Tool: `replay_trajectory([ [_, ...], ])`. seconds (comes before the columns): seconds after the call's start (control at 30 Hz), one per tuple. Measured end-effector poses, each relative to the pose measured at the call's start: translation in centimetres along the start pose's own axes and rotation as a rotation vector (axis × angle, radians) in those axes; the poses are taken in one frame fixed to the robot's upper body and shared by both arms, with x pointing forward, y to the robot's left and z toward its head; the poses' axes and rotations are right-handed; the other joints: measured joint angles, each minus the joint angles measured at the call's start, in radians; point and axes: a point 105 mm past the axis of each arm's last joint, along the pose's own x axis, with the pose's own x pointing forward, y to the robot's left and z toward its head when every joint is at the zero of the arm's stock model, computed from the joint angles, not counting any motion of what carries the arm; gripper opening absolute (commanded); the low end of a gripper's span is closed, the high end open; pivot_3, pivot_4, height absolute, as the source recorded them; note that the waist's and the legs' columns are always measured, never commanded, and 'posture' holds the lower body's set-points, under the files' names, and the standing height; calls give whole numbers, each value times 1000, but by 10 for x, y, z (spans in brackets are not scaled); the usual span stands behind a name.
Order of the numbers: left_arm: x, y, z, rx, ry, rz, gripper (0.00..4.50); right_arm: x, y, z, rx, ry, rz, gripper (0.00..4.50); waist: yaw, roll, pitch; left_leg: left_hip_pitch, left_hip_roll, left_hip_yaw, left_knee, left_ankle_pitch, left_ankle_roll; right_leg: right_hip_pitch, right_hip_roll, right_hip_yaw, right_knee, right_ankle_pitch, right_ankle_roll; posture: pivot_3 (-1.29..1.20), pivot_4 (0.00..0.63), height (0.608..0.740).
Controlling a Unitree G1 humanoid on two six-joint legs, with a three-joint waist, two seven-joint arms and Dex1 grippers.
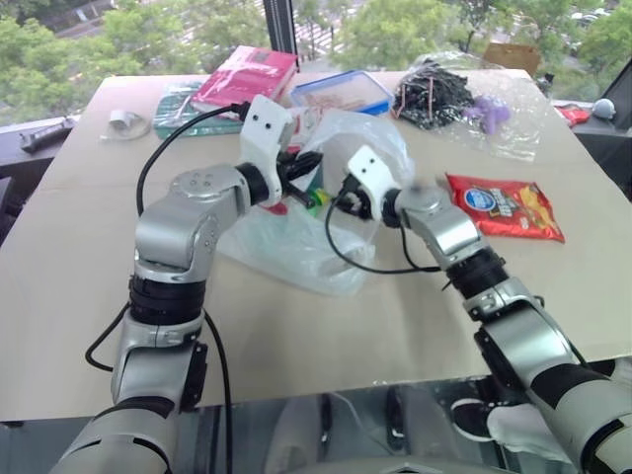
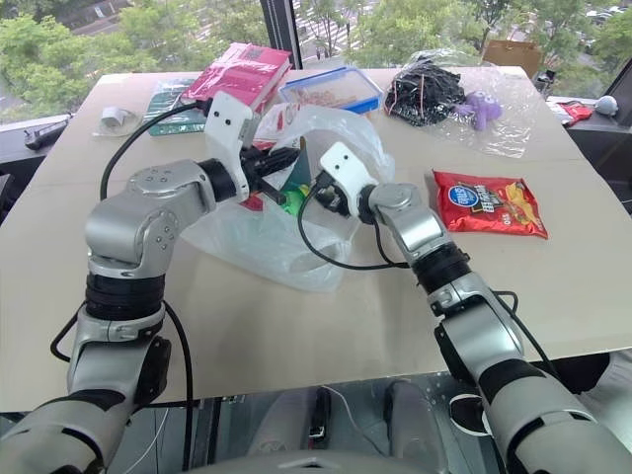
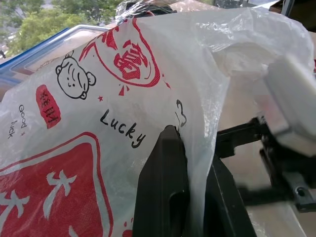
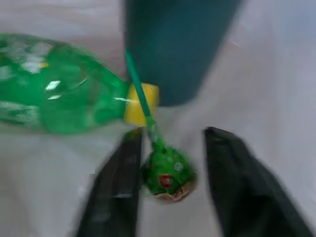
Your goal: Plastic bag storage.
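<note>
The white plastic bag [image 1: 296, 247] with red print lies in the middle of the table, and its upper edge is lifted. My left gripper [image 3: 195, 197] is shut on that edge [image 3: 148, 64] and holds the mouth of the bag up. My right gripper [image 4: 173, 132] reaches into the bag's mouth from the right, fingers [image 4: 118, 187] apart. Between them sits a small green ball on a stick [image 4: 165, 175]. Just beyond it inside the bag lie a green bottle with a yellow cap [image 4: 54, 98] and a dark teal cup [image 4: 173, 44].
A red snack packet [image 1: 506, 205] lies right of the bag. At the back stand a blue-rimmed box [image 1: 341, 91], a pink packet [image 1: 245, 74], clear plastic with black cords and a purple piece [image 1: 444, 94], and a tape roll [image 1: 126, 120] at the far left.
</note>
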Motion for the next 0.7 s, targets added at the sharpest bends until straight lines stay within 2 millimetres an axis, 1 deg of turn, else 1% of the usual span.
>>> replay_trajectory([
  [0.03, 0, 0, -1, -2, 4, 1, 0, 1, 1, -3, -7, 1, 15, 3904, -1, 0, 0, 0, 0, 0, 0, 0, 0, 0, 0, 0, 1, 0, 0, 0, 150, 740],
  [0.07, -1, 0, -3, -5, 8, 2, 0, 1, 1, -4, -26, 0, 12, 4314, -1, 0, 0, 0, 0, 0, 0, 0, 0, 0, 0, 0, 1, 0, 0, 0, 150, 740],
  [0.13, -1, 1, -5, -8, 12, 5, 0, -3, -3, -1, -59, -11, 0, 4314, 0, 0, 0, 0, 0, 0, 0, 0, 0, 0, 0, 0, 1, 0, 0, 0, 150, 740],
  [0.17, -1, 1, -4, -9, 11, 6, 0, -9, -4, 4, -68, -33, -5, 4314, 1, 0, 0, 0, 0, 0, 0, 0, 0, 0, 0, 0, 1, 0, 0, 0, 150, 740],
  [0.23, -2, 3, -5, -12, 10, 14, 0, -28, -4, 14, -66, -87, -4, 4314, 2, 0, 0, 0, 1, -1, 0, 0, 0, 0, 0, 0, 1, 0, 0, 0, 150, 740],
  [0.27, -2, 3, -5, -12, 8, 17, 0, -47, -1, 23, -64, -124, -3, 4314, 5, 0, 0, -1, 1, -1, 0, 0, 0, 0, -1, -1, 1, 0, 0, 0, 150, 740],
  [0.37, -3, 6, -6, -21, 11, 30, 0, -89, 3, 41, -97, -176, -26, 4314, 6, 0, 0, -1, 1, -1, 1, 0, 0, 0, -1, -1, 1, 0, 0, 0, 150, 740],
  [0.43, -2, 8, -8, -29, 11, 37, 0, -121, 6, 50, -166, -183, -85, 4314, 6, 0, 0, 0, 0, -1, 1, 0, 0, 0, -1, -1, 0, 0, 0, 0, 150, 740],
  [0.47, -1, 8, -8, -32, 13, 38, 0, -131, 5, 49, -190, -167, -114, 4314, 7, 0, 0, 1, 0, -1, 1, 0, 0, 0, -1, -1, 0, 0, 0, 0, 150, 740],
  [0.53, 0, 9, -10, -38, 15, 39, 0, -149, 4, 35, -206, -101, -174, 4314, 8, 0, 0, 2, 0, -1, 1, -2, 3, 1, -1, -1, 1, 0, 0, 0, 150, 740],
  [0.63, 3, 10, -10, -42, 14, 38, 0, -166, 1, 10, -104, -30, -254, 4426, 4, 0, 0, 2, 0, 0, 1, -2, 3, 1, -1, 0, 1, 0, 0, 0, 150, 740],
  [0.67, 3, 9, -10, -42, 14, 36, 0, -170, -2, 5, -87, -20, -280, 4426, 4, 0, 0, 2, 0, 0, 2, -2, 3, 1, -1, 0, 1, 0, 0, 0, 150, 740],
  [0.7, 5, 8, -10, -40, 14, 29, 0, -178, -8, -3, -63, 2, -338, 4426, 6, 0, 0, 2, 0, 0, 2, -2, 3, 1, -1, 0, 1, 0, 0, 0, 150, 740],
])
